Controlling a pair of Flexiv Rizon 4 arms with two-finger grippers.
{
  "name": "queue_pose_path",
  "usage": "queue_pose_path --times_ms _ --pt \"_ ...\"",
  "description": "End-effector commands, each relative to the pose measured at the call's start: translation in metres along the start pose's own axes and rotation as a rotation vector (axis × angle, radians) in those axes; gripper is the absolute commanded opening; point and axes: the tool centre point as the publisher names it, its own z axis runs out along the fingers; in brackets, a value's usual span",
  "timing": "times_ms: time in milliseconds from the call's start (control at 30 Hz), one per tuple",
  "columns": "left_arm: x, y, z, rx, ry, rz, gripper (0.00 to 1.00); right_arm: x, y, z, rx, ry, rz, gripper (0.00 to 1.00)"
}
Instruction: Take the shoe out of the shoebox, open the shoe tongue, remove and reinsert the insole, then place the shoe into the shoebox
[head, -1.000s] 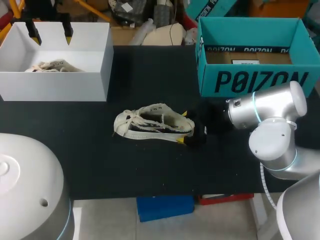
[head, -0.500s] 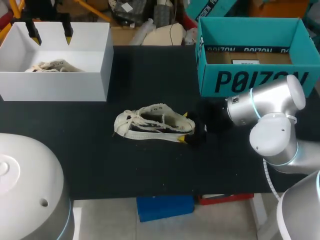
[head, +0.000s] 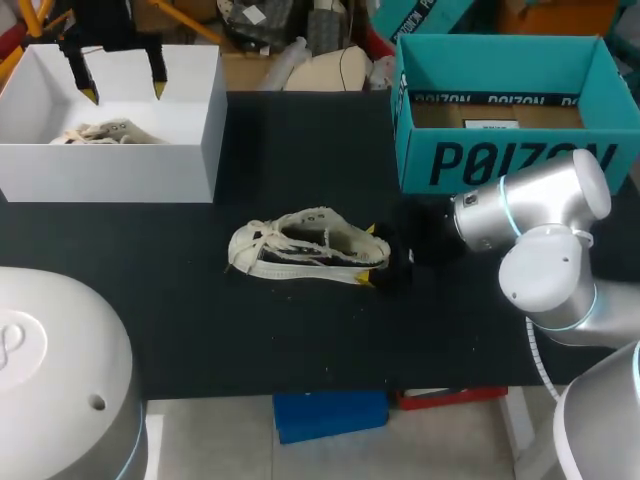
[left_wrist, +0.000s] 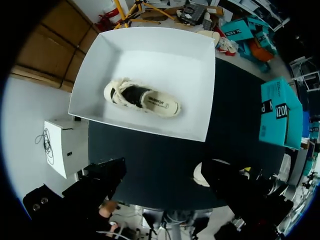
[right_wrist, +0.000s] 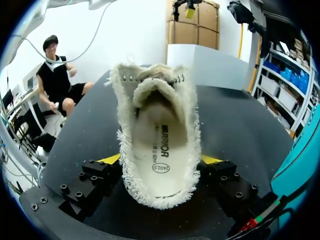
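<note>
Only the right wrist view shows the insole (right_wrist: 159, 145) lying inside the shoe (head: 305, 250), whose heel is clamped between the right gripper's (head: 372, 257) fingers. The left wrist view alone shows the whole second shoe (left_wrist: 141, 98) in the white box (head: 110, 170). The left gripper (head: 122, 92) hangs above it, fingers spread, holding nothing. Bare table (head: 250, 340) surrounds the gripped shoe. The teal shoebox (head: 510, 165) stands at its 2 o'clock and the white box at 10 o'clock. Two shoes, two boxes.
</note>
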Motion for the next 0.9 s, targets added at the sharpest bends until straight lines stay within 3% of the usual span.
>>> queue_pose_path --times_ms 33,167,767,900 --pt "0.023 0.04 0.006 0.07 -0.003 -0.001 1.0 0.0 -0.001 0.0 0.001 -0.001 0.001 0.0" --pt "0.044 0.063 0.005 0.055 0.077 0.085 1.0 0.0 -0.001 0.0 0.001 -0.001 0.001 0.0" --pt "0.044 0.063 0.005 0.055 0.077 0.085 1.0 0.0 -0.001 0.0 0.001 -0.001 0.001 0.0" --pt "0.066 0.084 -0.005 0.144 -0.039 0.118 1.0 0.0 -0.001 0.0 0.001 -0.001 0.001 0.0"
